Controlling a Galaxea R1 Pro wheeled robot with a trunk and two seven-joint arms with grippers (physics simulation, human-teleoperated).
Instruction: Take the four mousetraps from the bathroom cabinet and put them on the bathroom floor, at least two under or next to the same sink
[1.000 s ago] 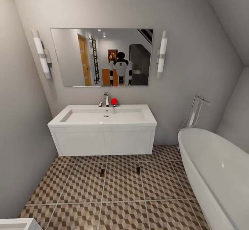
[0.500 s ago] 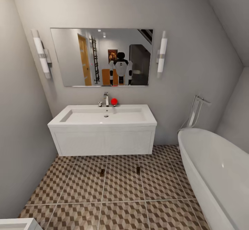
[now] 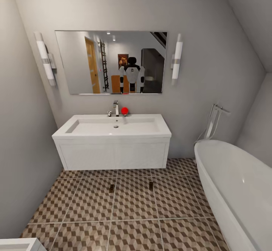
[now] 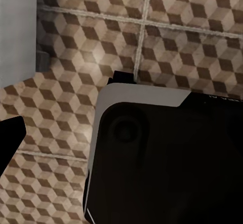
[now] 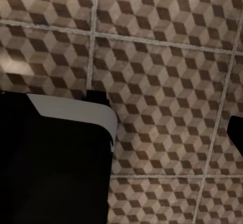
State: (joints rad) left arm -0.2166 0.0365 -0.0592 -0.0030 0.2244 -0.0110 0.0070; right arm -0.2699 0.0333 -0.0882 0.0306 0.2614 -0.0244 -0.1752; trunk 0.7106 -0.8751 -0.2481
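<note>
Two mousetraps lie on the bathroom floor (image 3: 90, 202) in front of the sink (image 3: 113, 127). One mousetrap (image 3: 112, 188) is below the basin's middle, the other mousetrap (image 3: 150, 185) a little to its right. Both are small dark-brown boards, about one tile out from the white vanity. The cabinet is in view. In the left wrist view a dark fingertip (image 4: 10, 138) juts in over the patterned tiles beside my black and white base (image 4: 167, 153). In the right wrist view another dark fingertip (image 5: 236, 132) shows at the frame's edge. Neither fingertip holds anything that I can see.
A white oval bathtub (image 3: 234, 183) fills the right side, with a chrome floor tap (image 3: 213, 120) behind it. A mirror (image 3: 111, 62) above the sink reflects me. A red ball (image 3: 124, 110) sits by the chrome tap (image 3: 116, 108). A white unit's corner (image 3: 19, 244) is at bottom left.
</note>
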